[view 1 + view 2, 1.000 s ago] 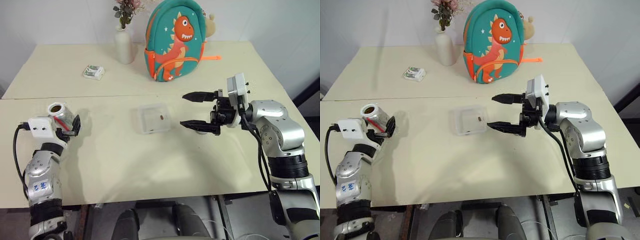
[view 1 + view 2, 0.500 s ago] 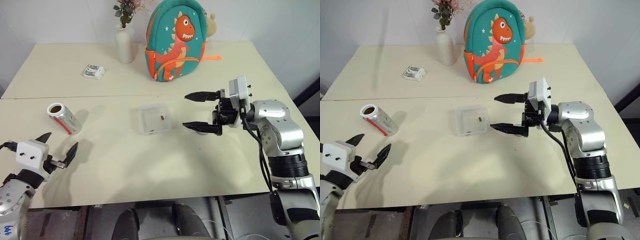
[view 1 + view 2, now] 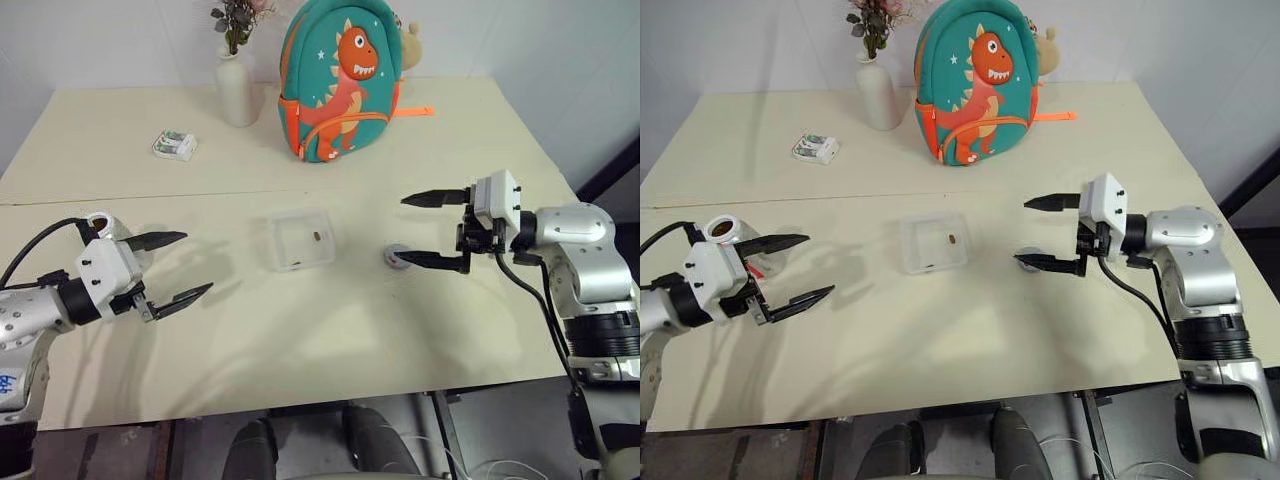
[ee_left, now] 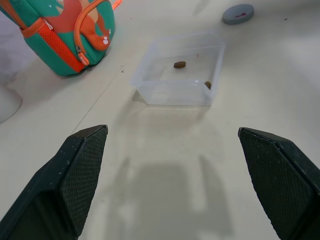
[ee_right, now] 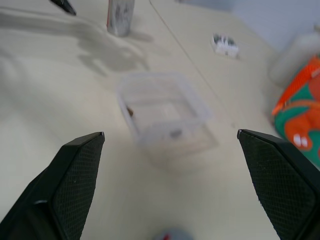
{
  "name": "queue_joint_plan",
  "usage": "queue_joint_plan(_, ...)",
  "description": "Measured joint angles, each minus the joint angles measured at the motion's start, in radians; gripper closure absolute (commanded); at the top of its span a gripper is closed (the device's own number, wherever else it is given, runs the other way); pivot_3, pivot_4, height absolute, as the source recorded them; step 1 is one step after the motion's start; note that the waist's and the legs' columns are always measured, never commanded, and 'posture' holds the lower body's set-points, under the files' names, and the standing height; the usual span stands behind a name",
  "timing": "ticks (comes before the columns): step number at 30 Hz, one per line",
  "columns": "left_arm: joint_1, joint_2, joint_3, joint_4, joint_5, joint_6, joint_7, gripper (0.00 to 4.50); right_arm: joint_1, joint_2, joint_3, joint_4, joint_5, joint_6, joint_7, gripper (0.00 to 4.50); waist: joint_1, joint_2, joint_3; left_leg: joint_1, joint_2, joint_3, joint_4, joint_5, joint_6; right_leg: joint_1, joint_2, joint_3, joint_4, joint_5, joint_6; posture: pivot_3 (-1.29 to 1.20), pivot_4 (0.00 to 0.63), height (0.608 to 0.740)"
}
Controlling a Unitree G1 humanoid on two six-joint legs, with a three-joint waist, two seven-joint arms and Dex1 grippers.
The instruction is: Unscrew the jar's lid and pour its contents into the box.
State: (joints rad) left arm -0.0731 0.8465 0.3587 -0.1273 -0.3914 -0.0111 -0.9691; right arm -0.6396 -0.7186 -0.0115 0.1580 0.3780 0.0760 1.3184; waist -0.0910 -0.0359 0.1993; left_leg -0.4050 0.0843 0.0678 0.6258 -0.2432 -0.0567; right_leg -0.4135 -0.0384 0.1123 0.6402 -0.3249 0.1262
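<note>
- Left gripper: fingers spread wide, nothing between them; a second ago wrapped about the jar, half a second ago drawn back low toward the table's near edge, now raised again and pointing toward the table's middle.
- Jar: upright on the table at its left side, open mouth up, just behind the left gripper's upper finger; half a second ago already standing. Partly hidden behind the gripper; rim, mouth and part of its silver-and-red side visible.
- Box: mid-table, well apart from both grippers, between them; same spot as before.
- Contents: two small brown bits lying inside the box, one near its middle, one by a wall.
- Lid: flat on the table to the right of the box, just beside the lower finger of the right gripper; touching or not, cannot tell. Hidden by that gripper in the earlier frames.
- Right gripper: fingers wide apart and empty, pointing left toward the box; pulled somewhat to the right since a second ago.
- Farther back: small white-and-green packet, white vase with flowers cut off at the top, dinosaur backpack.
</note>
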Motion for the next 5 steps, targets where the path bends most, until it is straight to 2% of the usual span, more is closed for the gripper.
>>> queue_joint_plan(5, -0.017, -0.008, -0.025, 0.026, 0.016, -0.017, 0.000, 0.04, 0.045, -0.010, -0.010, -0.059, 0.021, 0.037, -0.009, 0.00, 0.002, 0.000, 0.000, 0.000, 0.000, 0.000, 0.001, 0.000, 0.000, 0.000, 0.000, 0.000, 0.001, 0.000, 0.000, 0.00, 0.150, 0.740)
